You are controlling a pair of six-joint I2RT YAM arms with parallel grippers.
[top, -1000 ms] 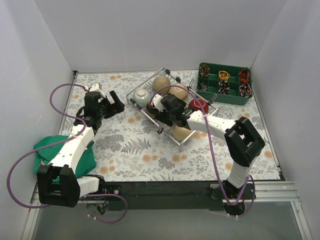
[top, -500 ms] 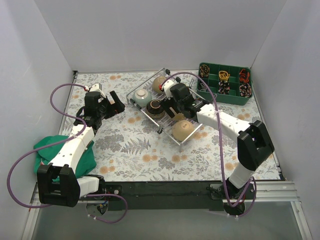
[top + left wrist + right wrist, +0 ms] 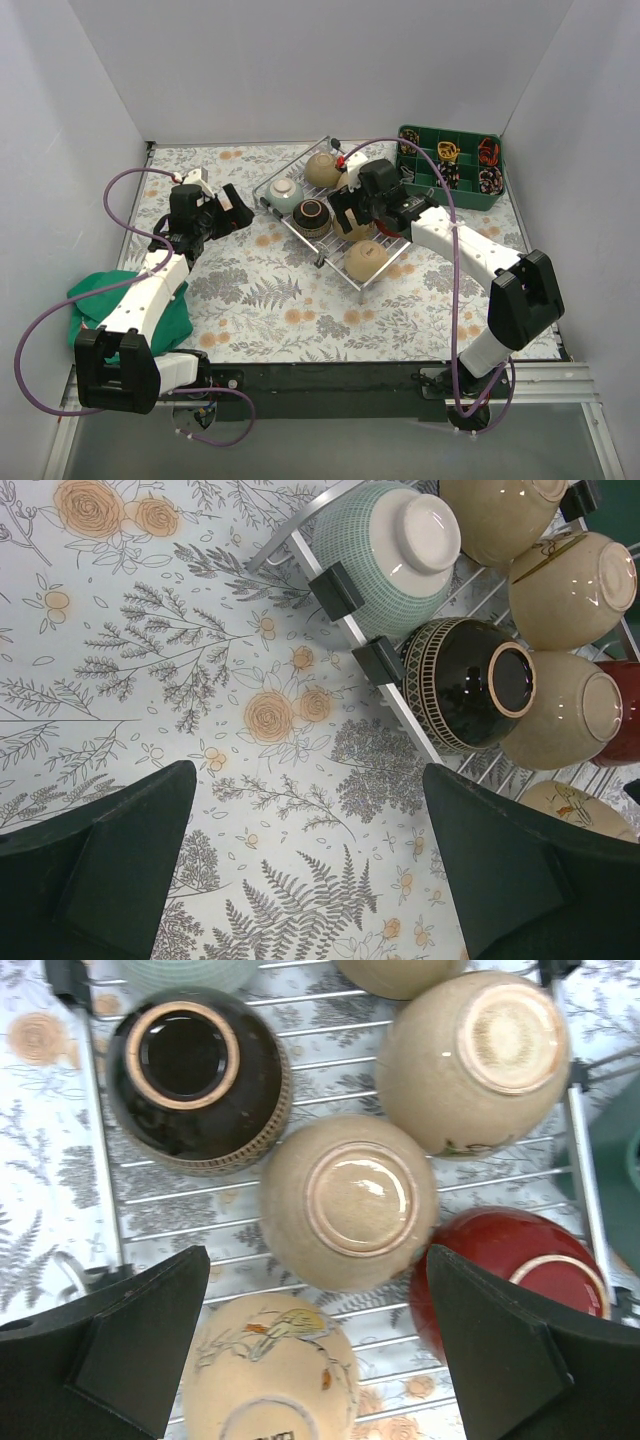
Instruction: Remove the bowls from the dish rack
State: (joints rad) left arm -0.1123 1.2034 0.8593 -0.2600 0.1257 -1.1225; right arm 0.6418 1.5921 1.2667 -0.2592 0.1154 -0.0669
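The silver wire dish rack holds several overturned bowls. In the top view I see the celadon bowl, a tan bowl, the dark bowl and a tan bowl. My right gripper hovers open over the rack's middle. In its wrist view the gripper is above a tan bowl, a bird-painted tan bowl, the red bowl and the dark bowl. My left gripper is open and empty over the table, left of the rack.
A green compartmented tray with small items stands at the far right, close behind the rack. A green cloth lies at the near left by the left arm's base. White walls close in the table on three sides.
My right gripper has risen and turned over the rack, uncovering the dark bowl. The left arm has barely moved.
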